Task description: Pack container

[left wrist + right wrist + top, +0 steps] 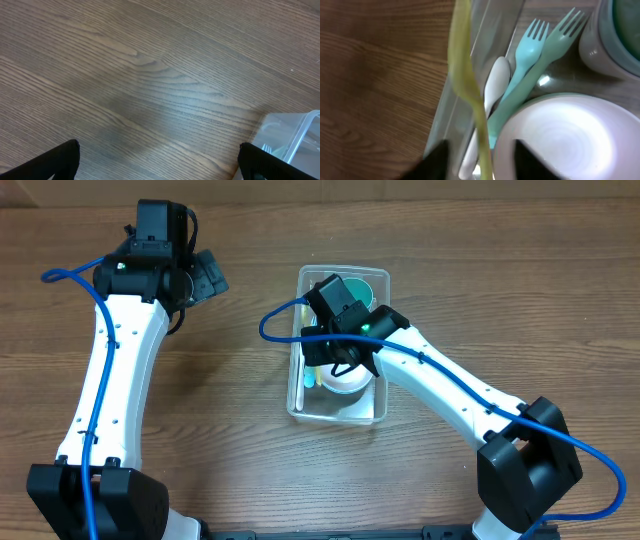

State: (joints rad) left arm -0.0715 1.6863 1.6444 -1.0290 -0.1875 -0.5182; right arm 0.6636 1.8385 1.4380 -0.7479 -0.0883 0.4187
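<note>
The container (341,271), a clear rectangular tub, stands mid-table. It holds a white bowl (570,140), a teal bowl (362,287), two teal forks (532,50) and a white spoon (497,80). My right gripper (481,157) hovers over the tub's left side, jaws apart. A yellow-green utensil (462,65) hangs blurred between the jaws, touching neither finger, over the tub's left wall. My left gripper (160,155) is open wide above bare wood, left of the tub, holding nothing. A corner of the container (295,132) shows at the right of the left wrist view.
The wooden table (230,410) surrounds the tub. The right arm (450,385) reaches in from the lower right, with a blue cable (275,330) looping beside the tub. The left arm (115,370) runs along the left side.
</note>
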